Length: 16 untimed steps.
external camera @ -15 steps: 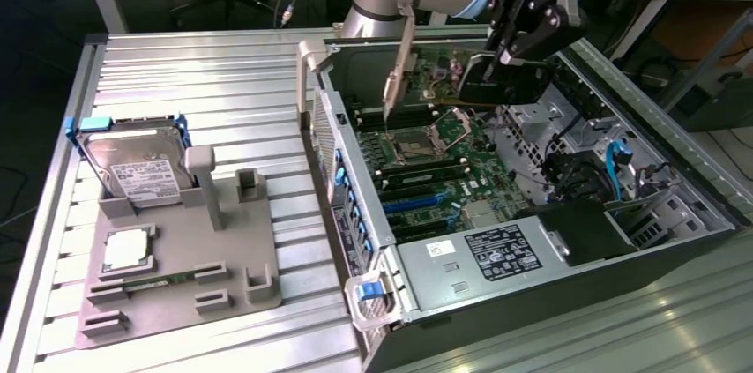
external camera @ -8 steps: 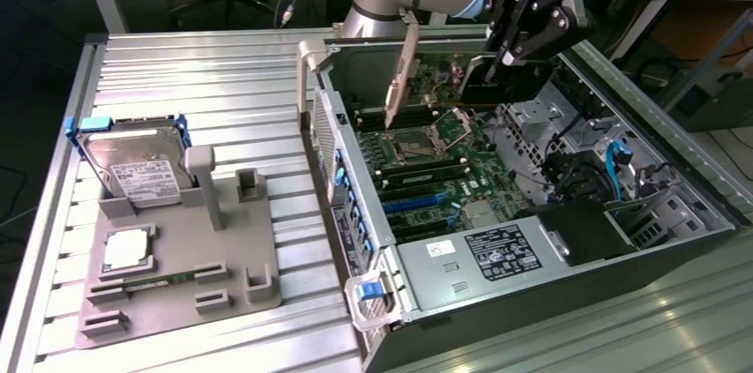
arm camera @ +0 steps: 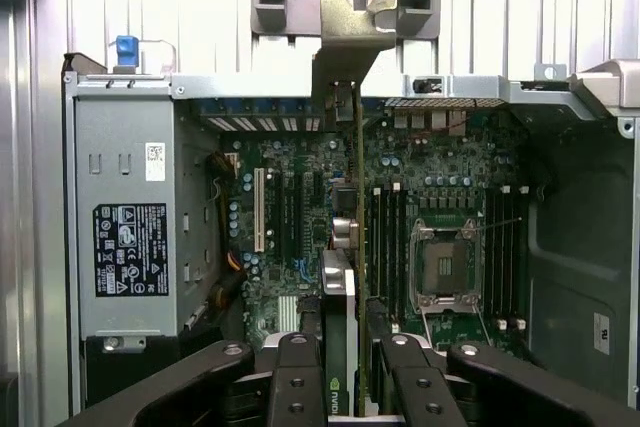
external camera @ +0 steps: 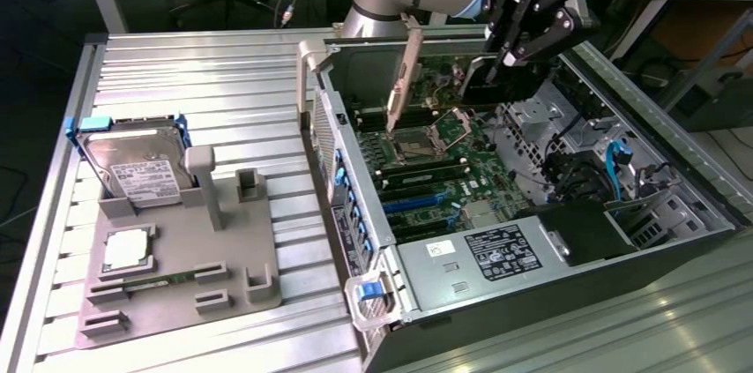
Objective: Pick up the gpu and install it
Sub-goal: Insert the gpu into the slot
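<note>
My gripper (external camera: 520,54) is shut on the gpu (external camera: 406,82), a thin dark card with a long silver end bracket. It hangs on edge over the far end of the open computer case (external camera: 676,214), its bracket end pointing sideways toward the slotted case wall. In the wrist view the gpu (arm camera: 358,197) shows edge-on between the two black fingers (arm camera: 300,377), with its bent bracket tab over the case wall. The gripper (arm camera: 345,382) pinches the card's near end. I cannot tell whether the card touches the board.
Inside the case are the open CPU socket (external camera: 421,139), memory slots and the labelled power supply (external camera: 495,254). At the exterior view's left, a grey holder tray (external camera: 176,294) carries a hard drive (external camera: 136,166), a processor (external camera: 127,249) and a green memory stick (external camera: 153,283).
</note>
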Tool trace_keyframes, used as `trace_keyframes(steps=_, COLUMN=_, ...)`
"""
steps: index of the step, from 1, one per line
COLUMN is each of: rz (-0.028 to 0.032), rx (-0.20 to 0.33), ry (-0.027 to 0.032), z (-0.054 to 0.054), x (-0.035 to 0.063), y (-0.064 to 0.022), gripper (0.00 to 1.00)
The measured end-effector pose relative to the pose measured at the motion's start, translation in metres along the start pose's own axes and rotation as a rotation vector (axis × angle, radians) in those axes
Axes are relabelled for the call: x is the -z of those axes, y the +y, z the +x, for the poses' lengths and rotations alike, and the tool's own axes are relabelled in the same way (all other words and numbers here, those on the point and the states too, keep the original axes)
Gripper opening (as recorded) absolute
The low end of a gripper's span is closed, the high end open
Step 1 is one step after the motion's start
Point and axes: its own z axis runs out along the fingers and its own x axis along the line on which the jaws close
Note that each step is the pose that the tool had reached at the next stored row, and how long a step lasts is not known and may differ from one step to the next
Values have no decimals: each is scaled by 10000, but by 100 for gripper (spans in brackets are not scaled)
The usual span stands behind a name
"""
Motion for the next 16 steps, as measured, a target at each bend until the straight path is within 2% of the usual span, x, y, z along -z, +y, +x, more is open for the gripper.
trace_keyframes(steps=16, rz=0, rx=-34, ry=0, z=2, x=-64, y=-3, gripper=27)
